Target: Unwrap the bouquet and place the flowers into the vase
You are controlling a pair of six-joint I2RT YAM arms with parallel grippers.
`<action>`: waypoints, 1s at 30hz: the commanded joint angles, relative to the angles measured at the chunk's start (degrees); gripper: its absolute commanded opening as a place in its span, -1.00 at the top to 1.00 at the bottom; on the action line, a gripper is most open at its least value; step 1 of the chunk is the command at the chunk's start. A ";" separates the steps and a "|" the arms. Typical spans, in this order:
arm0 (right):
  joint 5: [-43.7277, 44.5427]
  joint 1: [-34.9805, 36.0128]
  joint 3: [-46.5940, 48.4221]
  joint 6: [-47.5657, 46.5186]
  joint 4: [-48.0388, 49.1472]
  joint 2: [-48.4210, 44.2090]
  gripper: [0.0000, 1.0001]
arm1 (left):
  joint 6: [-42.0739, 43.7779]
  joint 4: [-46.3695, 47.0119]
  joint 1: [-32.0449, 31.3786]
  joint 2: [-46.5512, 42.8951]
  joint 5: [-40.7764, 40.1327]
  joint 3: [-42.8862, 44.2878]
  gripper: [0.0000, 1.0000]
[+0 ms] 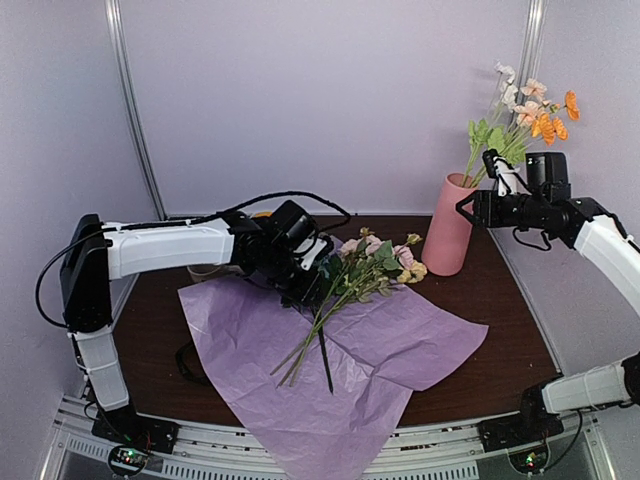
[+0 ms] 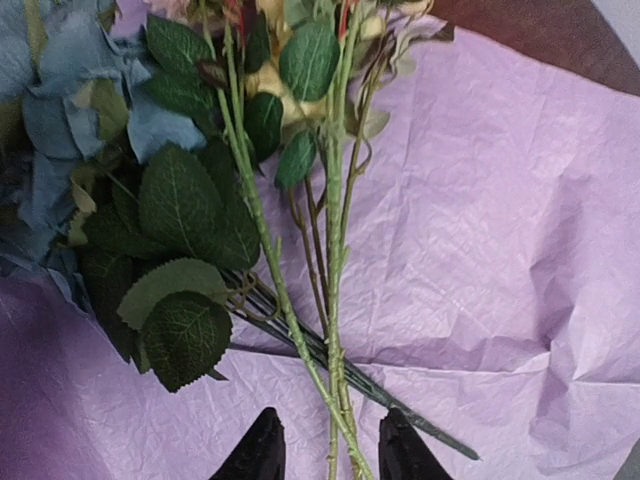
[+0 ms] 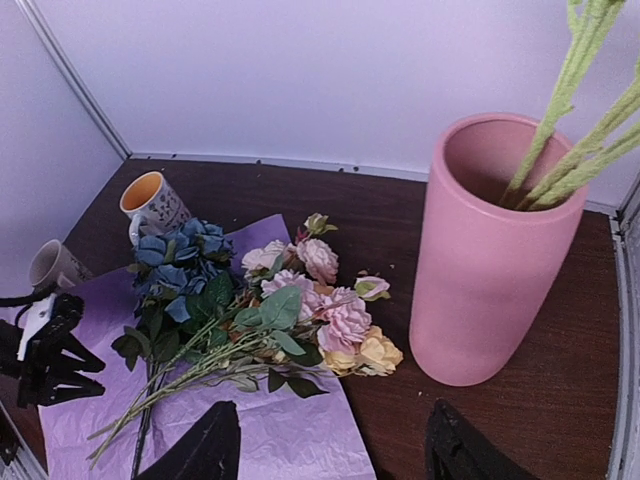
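Note:
The bouquet lies unwrapped: its lilac tissue paper (image 1: 340, 350) is spread flat on the table. Loose flowers (image 1: 358, 272) rest on it, with pink and yellow blooms (image 3: 330, 310) pointing toward the vase and blue ones toward the back. The tall pink vase (image 1: 448, 228) stands at the back right with several orange and peach flowers (image 1: 530, 110) in it; their green stems (image 3: 565, 130) lean on its rim. My left gripper (image 2: 332, 455) hovers low over the paper, open, its fingers straddling a few green stems (image 2: 335, 330) without touching them. My right gripper (image 3: 330, 455) is open and empty, up beside the vase (image 3: 490, 260).
Two patterned mugs stand at the back left, one with an orange inside (image 3: 152, 203). A black ribbon (image 1: 186, 362) lies by the paper's left edge. The paper hangs over the table's near edge (image 1: 330, 440).

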 commanded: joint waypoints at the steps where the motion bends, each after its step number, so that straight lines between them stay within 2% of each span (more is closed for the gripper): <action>1: -2.78 2.19 -1.76 -0.54 3.45 -1.05 -0.23 | 0.15 -4.57 -0.13 3.62 -0.25 1.32 0.40; 5: -3.35 2.80 -2.25 -0.05 4.79 -0.35 -0.23 | -1.92 -3.08 -0.13 6.03 1.01 0.94 0.28; 13: -3.95 3.93 -1.94 0.28 5.40 0.56 -0.21 | -3.05 -0.99 -0.13 10.17 0.41 3.12 0.31; 18: -3.96 4.22 -2.40 -0.01 5.23 0.01 -0.20 | -2.98 -1.03 -0.11 10.95 -0.93 4.05 0.65; 26: -4.73 4.17 -2.68 0.37 5.89 0.25 -0.20 | -3.21 -1.06 0.09 12.17 -1.00 4.61 0.59; 30: -4.97 4.29 -2.61 0.41 5.82 0.26 -0.19 | -3.00 -1.30 0.14 13.71 -0.34 5.66 0.72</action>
